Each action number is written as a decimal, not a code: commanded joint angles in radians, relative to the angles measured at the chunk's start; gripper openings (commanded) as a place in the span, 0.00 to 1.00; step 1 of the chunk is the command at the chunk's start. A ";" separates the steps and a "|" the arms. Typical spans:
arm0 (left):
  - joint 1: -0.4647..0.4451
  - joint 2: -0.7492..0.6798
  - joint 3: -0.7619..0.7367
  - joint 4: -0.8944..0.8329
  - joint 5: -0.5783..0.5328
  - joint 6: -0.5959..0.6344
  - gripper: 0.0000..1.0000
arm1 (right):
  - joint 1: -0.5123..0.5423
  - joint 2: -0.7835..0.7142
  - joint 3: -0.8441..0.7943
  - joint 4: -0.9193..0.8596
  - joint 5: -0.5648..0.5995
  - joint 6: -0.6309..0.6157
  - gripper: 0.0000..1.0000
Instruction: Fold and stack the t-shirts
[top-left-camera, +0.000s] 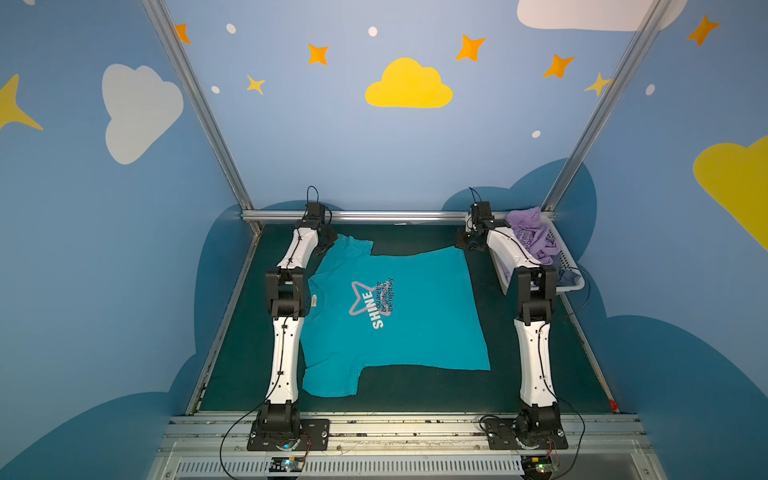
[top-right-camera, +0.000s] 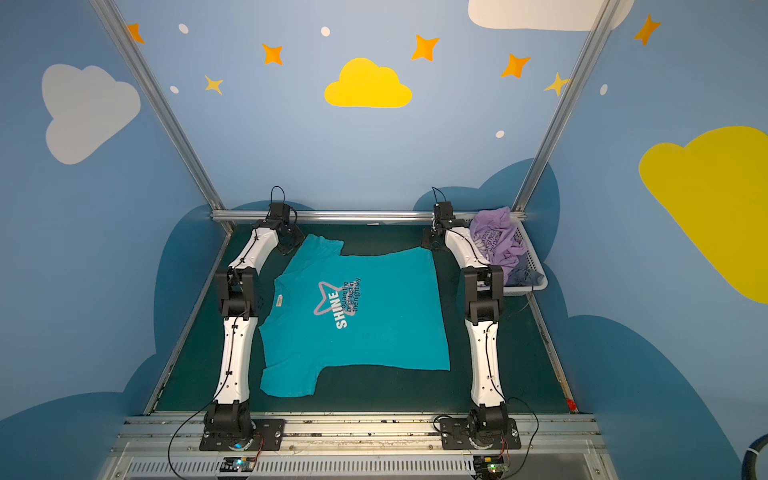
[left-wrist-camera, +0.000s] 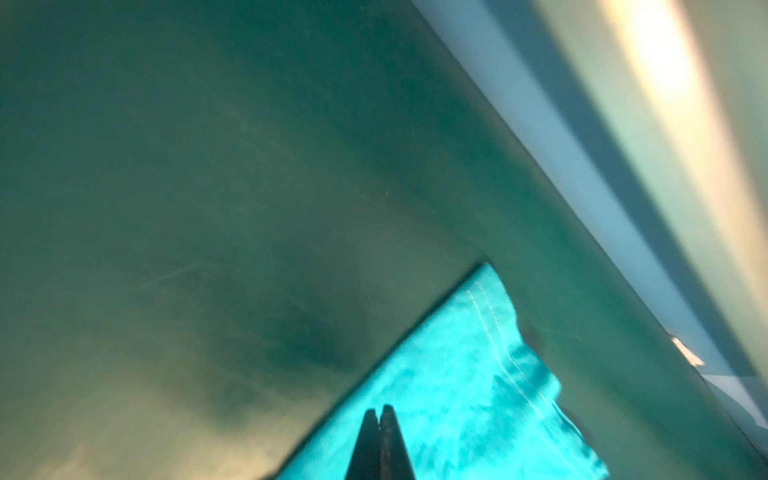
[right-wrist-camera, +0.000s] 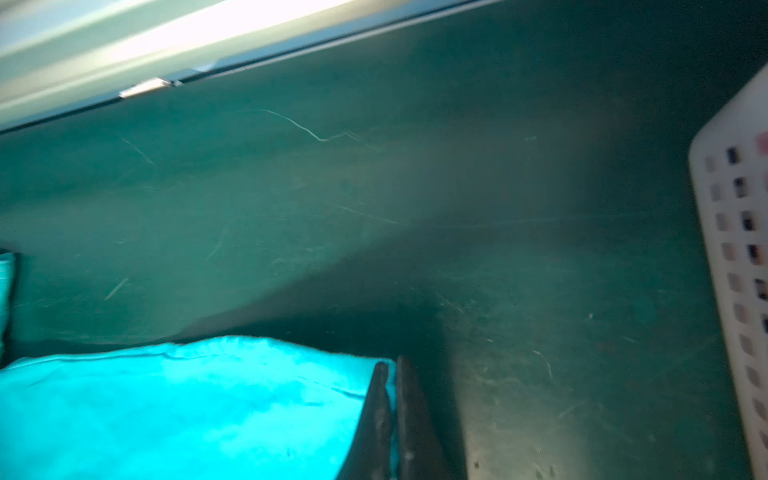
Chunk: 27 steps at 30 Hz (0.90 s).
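On bench (top-left-camera: 415, 399), centre: teal shirt (top-left-camera: 399, 332) flat, print up, collar at 9 o'clock, hem at 3, spread for folding. Far edge: left gripper (left-wrist-camera: 379, 411) pinching sleeve at 11 o'clock, right gripper (right-wrist-camera: 392, 368) pinching hem corner at 1 o'clock; likely paired hold to carry far half toward 6. At 2 o'clock, lavender shirt (top-left-camera: 528, 232) heaped in basket (top-left-camera: 575, 286), awaiting turn.

- Top views: stereo pair, high over the near edge, angled down toward the back wall (top-left-camera: 374, 166); both cover the whole table (top-left-camera: 415, 395), teal t-shirt (top-left-camera: 415, 332) and basket (top-left-camera: 575, 286).
- Left wrist view: close and low over the table, looking past the left gripper (left-wrist-camera: 379, 409); blurred; shares a shirt sleeve.
- Right wrist view: close and low, looking past the right gripper (right-wrist-camera: 392, 362); shares a shirt corner and the basket wall.
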 joint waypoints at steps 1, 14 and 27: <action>0.007 -0.033 0.006 -0.016 -0.033 0.039 0.35 | 0.005 -0.042 -0.015 0.010 -0.014 -0.011 0.00; -0.010 0.129 0.112 -0.053 0.013 0.035 0.76 | 0.010 -0.034 -0.016 0.017 -0.032 -0.008 0.00; -0.036 0.194 0.124 -0.026 0.094 -0.009 0.09 | 0.016 -0.023 -0.015 0.024 -0.046 0.011 0.00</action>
